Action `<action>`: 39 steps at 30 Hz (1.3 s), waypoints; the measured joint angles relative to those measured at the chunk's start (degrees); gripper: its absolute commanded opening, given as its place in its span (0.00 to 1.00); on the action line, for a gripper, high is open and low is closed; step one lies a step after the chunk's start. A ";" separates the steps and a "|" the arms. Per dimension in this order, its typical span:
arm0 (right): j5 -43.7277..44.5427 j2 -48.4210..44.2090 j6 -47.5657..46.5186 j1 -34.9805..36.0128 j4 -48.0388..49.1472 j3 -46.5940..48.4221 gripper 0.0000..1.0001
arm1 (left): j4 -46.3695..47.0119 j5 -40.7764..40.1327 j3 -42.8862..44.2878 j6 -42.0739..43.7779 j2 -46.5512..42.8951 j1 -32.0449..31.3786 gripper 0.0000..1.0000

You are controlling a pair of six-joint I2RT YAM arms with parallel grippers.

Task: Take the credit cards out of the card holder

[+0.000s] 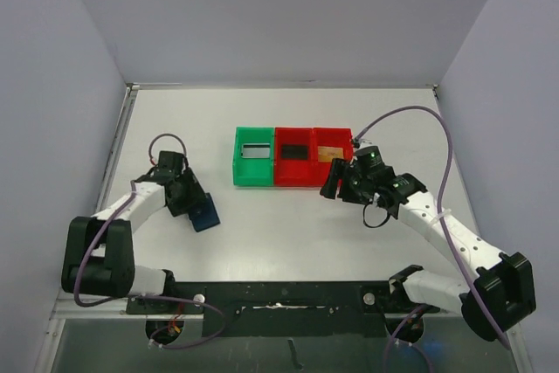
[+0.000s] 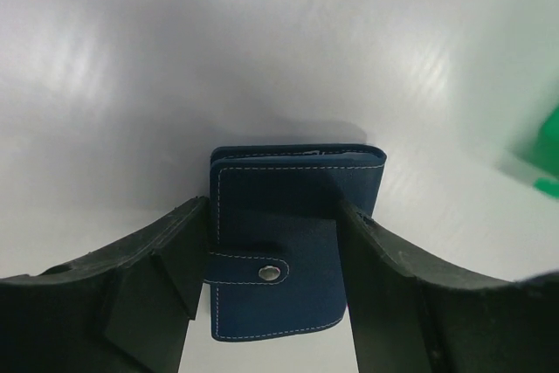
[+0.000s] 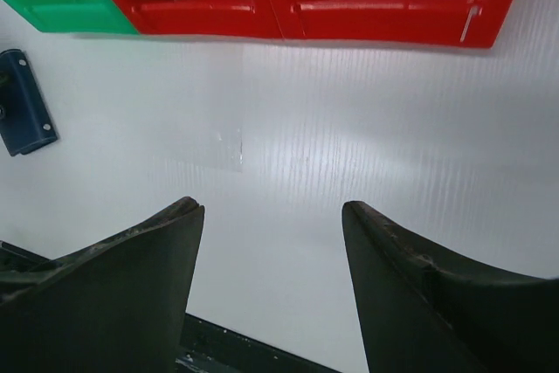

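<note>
The card holder (image 2: 293, 207), a dark blue wallet snapped closed by a strap, lies at the left of the table (image 1: 206, 215). My left gripper (image 2: 273, 216) straddles it, with a finger pressed against each side edge, so it is shut on it; the same gripper (image 1: 194, 207) shows from above. Credit cards lie in the bins: a greyish one (image 1: 256, 150), a black one (image 1: 294, 152) and a tan one (image 1: 327, 156). My right gripper (image 3: 271, 216) hangs open over bare table in front of the red bins, holding nothing, and appears from above too (image 1: 336, 186).
A green bin (image 1: 238, 168) and two red bins (image 1: 293, 179) stand in a row at the table's middle back. The card holder (image 3: 24, 102) also shows at the left edge of the right wrist view. Grey walls close in the table on three sides.
</note>
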 measured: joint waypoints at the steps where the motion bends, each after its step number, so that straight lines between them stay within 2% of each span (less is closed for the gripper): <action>1: -0.46 -0.55 0.79 0.02 0.50 -1.40 0.66 | 0.13 0.07 -1.33 -1.03 -1.33 -2.08 0.56; 7: -3.80 -3.52 5.86 0.02 4.11 -9.92 0.69 | 2.82 -2.67 -11.87 -12.87 -13.42 -19.15 0.55; 10: -5.20 -5.03 8.57 0.02 6.73 -12.81 0.76 | 6.91 -3.23 -15.02 -20.33 -16.15 -27.30 0.55; 15: -6.14 -8.00 12.98 0.07 10.34 -15.85 0.87 | 12.31 -4.46 -13.70 -29.00 -11.91 -39.08 0.56; 19: -4.11 -10.93 14.95 0.07 10.16 -16.28 0.88 | 14.16 -5.25 -8.66 -31.89 -4.68 -45.13 0.57; 24: -0.85 -10.03 13.22 -0.04 7.85 -13.94 0.81 | 16.04 -6.08 -3.82 -33.48 1.27 -49.79 0.61; 29: 2.82 0.68 7.48 -0.04 5.46 -2.93 0.75 | 15.96 -6.60 -3.23 -34.53 1.68 -50.95 0.65; 33: 5.57 11.52 2.91 -0.02 5.05 7.30 0.69 | 12.55 -8.20 -3.85 -34.67 -0.92 -50.95 0.72; 39: 9.49 24.94 -1.92 0.02 3.13 18.73 0.57 | 7.32 -11.13 -6.56 -34.62 -10.05 -50.95 0.73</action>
